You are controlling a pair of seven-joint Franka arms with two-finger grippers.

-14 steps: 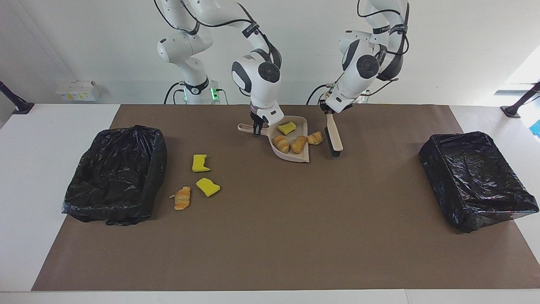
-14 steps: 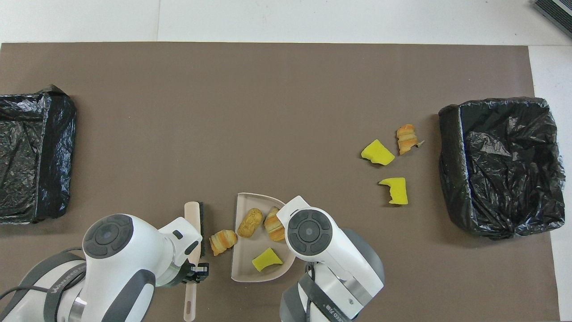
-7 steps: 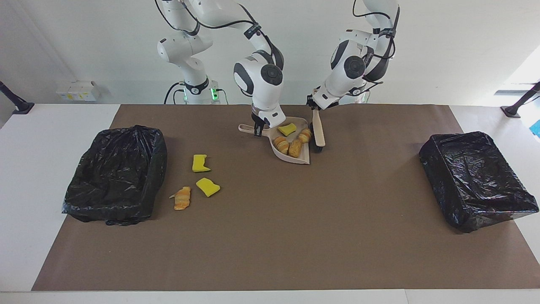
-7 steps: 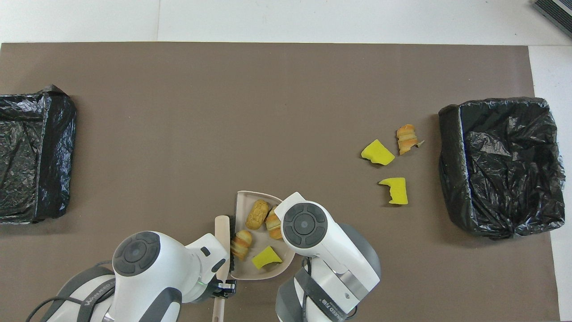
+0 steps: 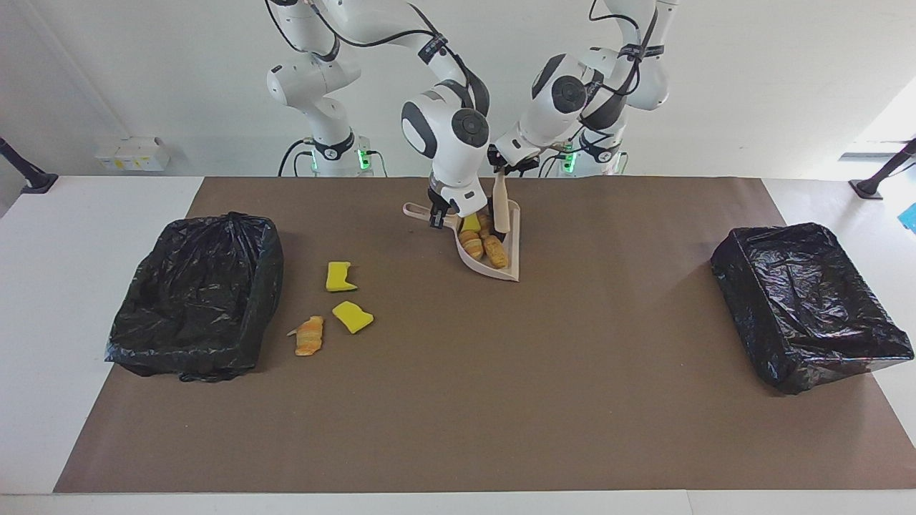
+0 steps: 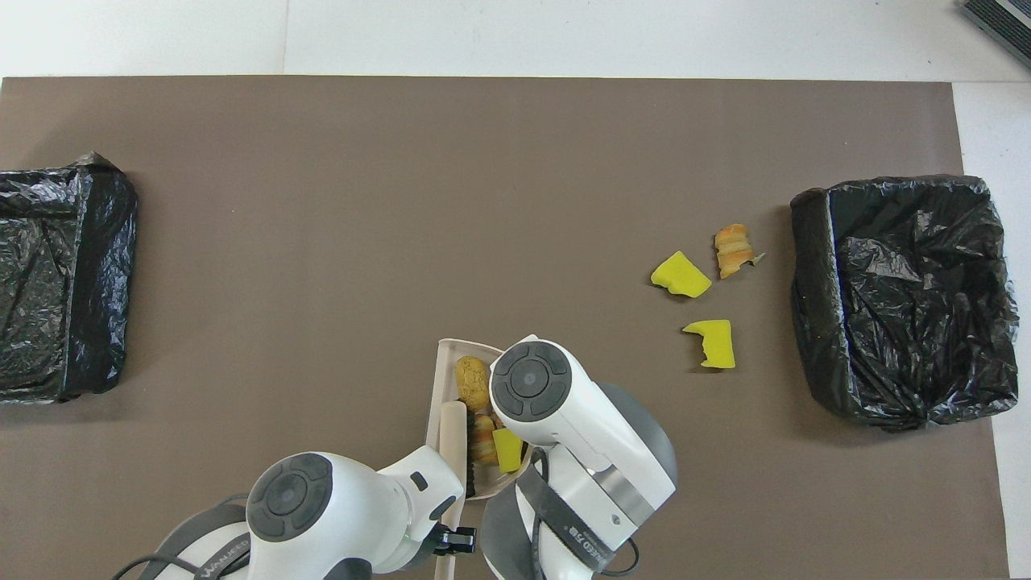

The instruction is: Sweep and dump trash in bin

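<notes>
My right gripper [image 5: 437, 217] is shut on the handle of the beige dustpan [image 5: 509, 275], which is held open side up. In the pan lie several pieces of trash: golden-brown bread pieces [image 5: 472, 247] [image 6: 472, 382] and a yellow sponge chunk [image 5: 470, 223] [image 6: 507, 449]. My left gripper [image 5: 503, 166] [image 6: 453, 538] is shut on the beige brush [image 5: 501, 207] [image 6: 453, 435], whose head rests against the pan's open mouth. More trash lies on the mat beside a bin [image 5: 197, 297]: two yellow sponges [image 5: 340, 277] [image 5: 352, 316] and a bread piece [image 5: 309, 335].
Two bins lined with black bags stand on the brown mat: one [image 6: 902, 298] toward the right arm's end, the other [image 5: 809, 304] [image 6: 56, 278] toward the left arm's end. In the overhead view the right arm's wrist covers part of the dustpan [image 6: 443, 379].
The left gripper has swept the brush toward the dustpan, pushing the loose bread piece in. The right gripper has kept hold of the pan, and the trash inside has bunched together.
</notes>
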